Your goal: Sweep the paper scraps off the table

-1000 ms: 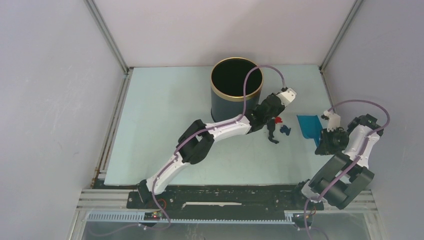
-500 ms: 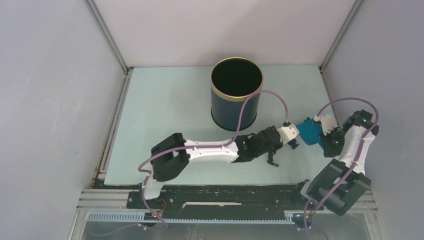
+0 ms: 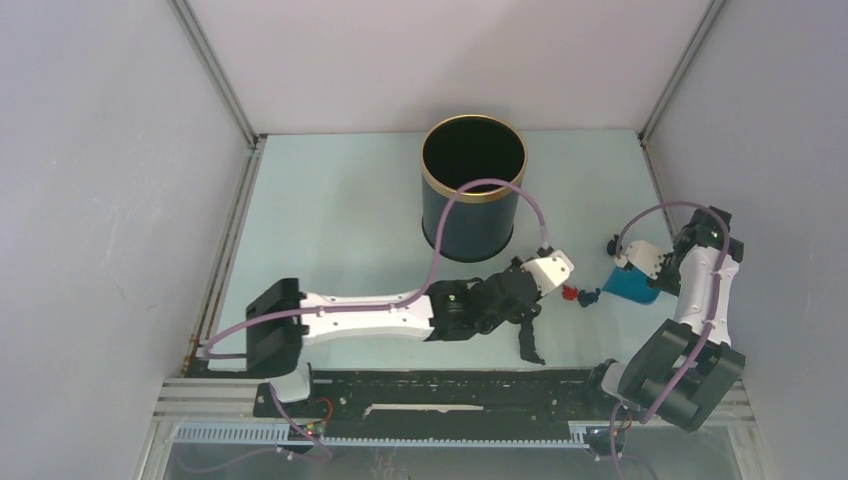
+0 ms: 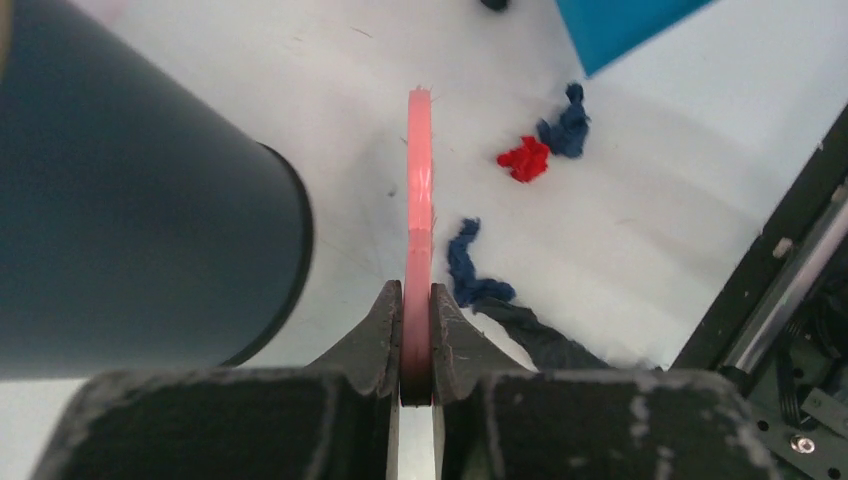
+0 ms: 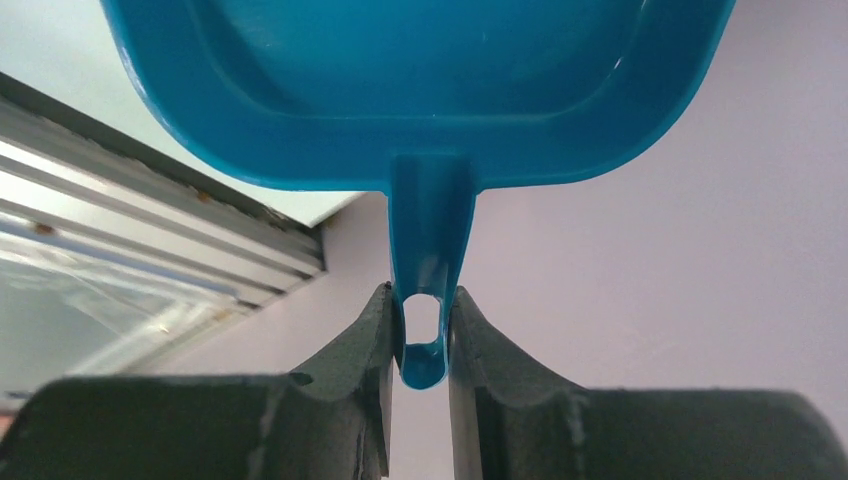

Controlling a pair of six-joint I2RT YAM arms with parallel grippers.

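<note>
My left gripper is shut on the pink hand brush, seen edge-on and hidden under the arm in the top view. Paper scraps lie on the pale table beside the brush: a red one, a dark blue one, another dark blue one and a black strip. My right gripper is shut on the handle of the blue dustpan, whose mouth is just right of the red and blue scraps.
A tall dark bin with a gold rim stands behind the left arm. The black railed strip runs along the front. Grey walls and metal frame edges close the table on three sides.
My left arm has swung from beside the bin toward the front edge, carrying the brush; the scraps and black strip moved with it. The dustpan has shifted to the right and tilted.
</note>
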